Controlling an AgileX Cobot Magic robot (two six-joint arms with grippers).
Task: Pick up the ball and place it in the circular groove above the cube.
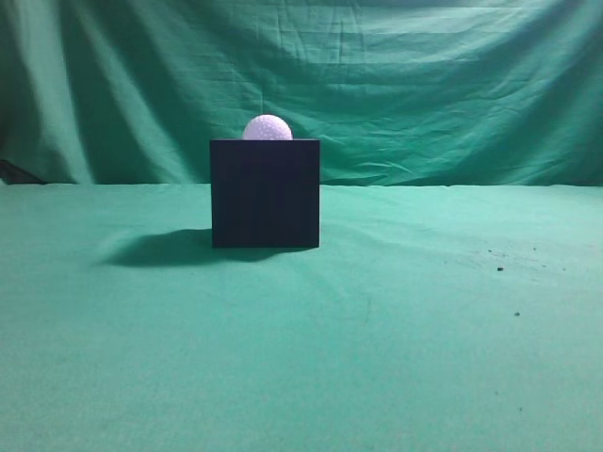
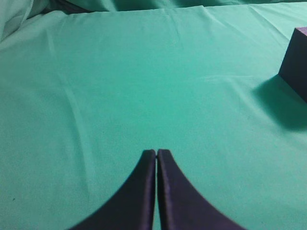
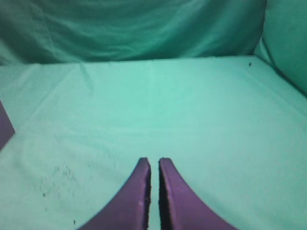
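Note:
A white dimpled ball [image 1: 268, 128] rests on top of a black cube [image 1: 265, 193] in the middle of the green cloth, in the exterior view. Neither arm shows in that view. In the left wrist view my left gripper [image 2: 156, 152] is shut and empty above bare cloth, with a corner of the cube [image 2: 296, 62] at the far right edge. In the right wrist view my right gripper [image 3: 154, 161] is shut and empty with a thin slit between its fingers, and a sliver of the cube [image 3: 5, 129] shows at the left edge.
A green cloth [image 1: 396, 358] covers the table and hangs as a backdrop [image 1: 424, 75] behind. Small dark specks [image 1: 499, 268] lie on the cloth at the right. The cube casts a shadow [image 1: 160, 248] to its left.

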